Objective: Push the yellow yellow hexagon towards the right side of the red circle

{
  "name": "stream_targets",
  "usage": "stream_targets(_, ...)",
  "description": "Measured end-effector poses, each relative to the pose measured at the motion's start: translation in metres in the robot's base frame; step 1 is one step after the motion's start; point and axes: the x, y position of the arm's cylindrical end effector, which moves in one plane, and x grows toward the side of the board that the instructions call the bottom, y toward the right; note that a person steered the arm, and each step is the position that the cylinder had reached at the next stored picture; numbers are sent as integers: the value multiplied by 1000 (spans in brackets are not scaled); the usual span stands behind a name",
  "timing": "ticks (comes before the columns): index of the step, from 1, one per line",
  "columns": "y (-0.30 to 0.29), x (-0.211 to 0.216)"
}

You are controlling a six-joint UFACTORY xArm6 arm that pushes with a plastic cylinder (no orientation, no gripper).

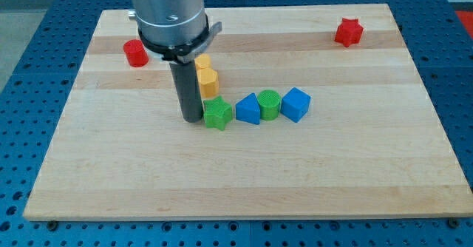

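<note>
The red circle [135, 52] sits near the view's top left of the wooden board [244, 166]. A yellow hexagon [208, 80] lies right of centre-left, with a second yellow block [203, 61] just above it, partly hidden by the arm. My rod comes down just left of the hexagon, and my tip [192, 118] rests on the board, below-left of the hexagon and touching the left side of a green star [217, 114].
A blue triangle [248, 109], a green cylinder [270, 104] and a blue cube [295, 103] stand in a row right of the green star. A red star [348, 32] lies at the view's top right.
</note>
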Motion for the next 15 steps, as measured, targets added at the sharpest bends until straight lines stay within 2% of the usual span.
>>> stream_targets(4, -13, -95)
stream_targets(6, -21, -74)
stream_targets(8, -7, -33)
stream_targets(10, 78, -37)
stream_targets(11, 75, -65)
stream_targets(12, 67, -66)
stream_targets(14, 41, -33)
stream_targets(15, 18, -54)
